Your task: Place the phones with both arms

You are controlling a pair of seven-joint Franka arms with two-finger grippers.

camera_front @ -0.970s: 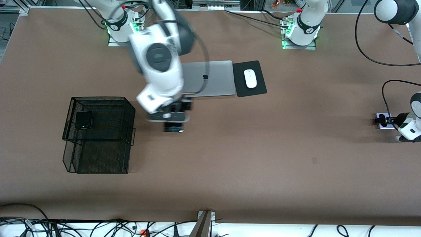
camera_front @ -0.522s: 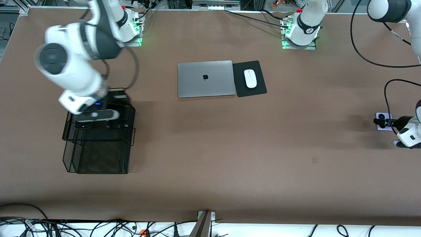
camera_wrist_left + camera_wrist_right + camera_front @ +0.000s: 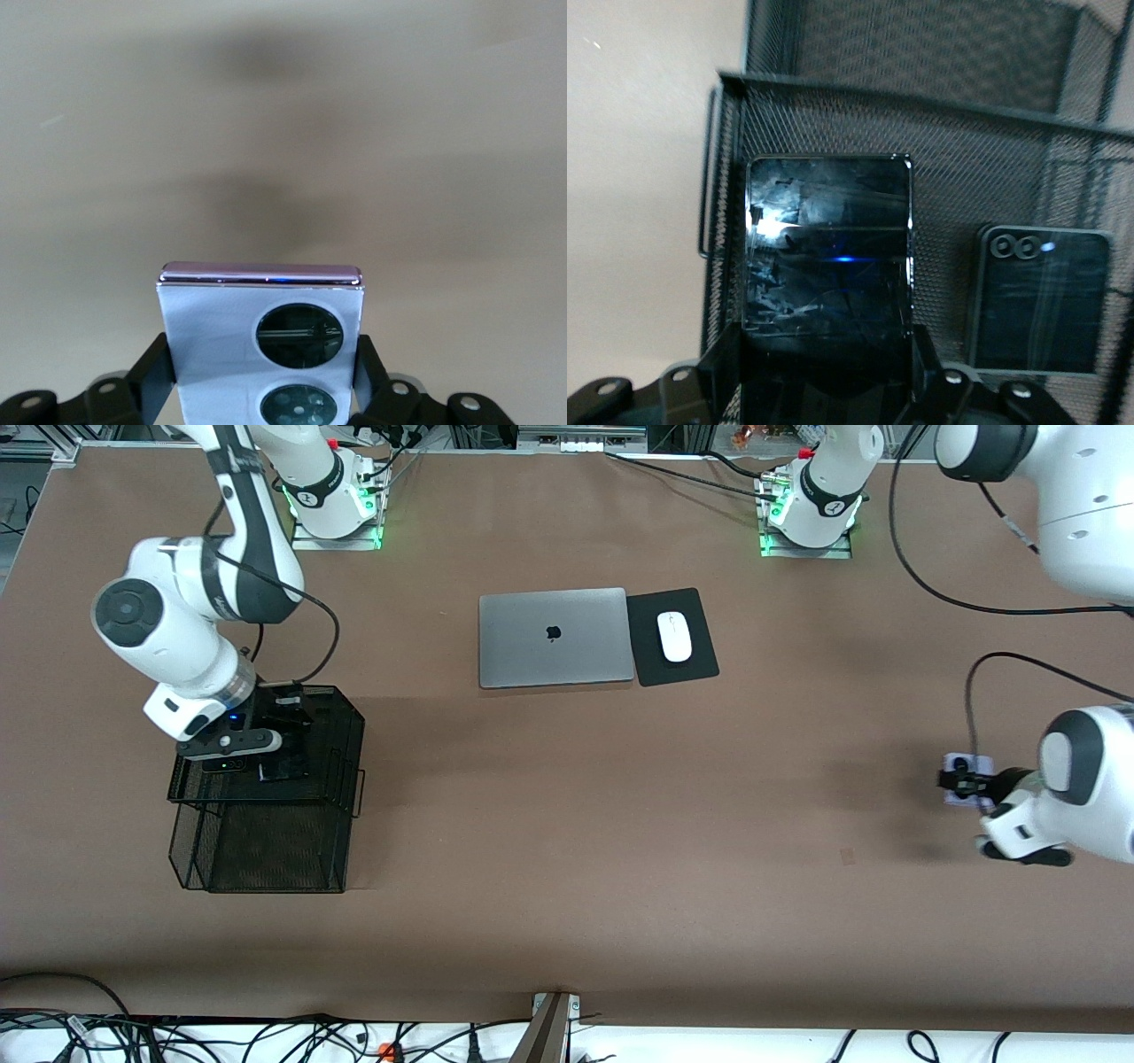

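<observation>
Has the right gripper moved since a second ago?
Yes. The right gripper went from beside the laptop to over the mesh basket, holding a black phone.

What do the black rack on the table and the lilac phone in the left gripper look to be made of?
Black two-tier mesh rack: probably thin wire mesh, matte black, since the table shows through its walls. Pale lilac-white square phone, clamped in the left gripper: smooth glossy back, likely glass or plastic, with a shiny, metal-looking edge band.
</observation>
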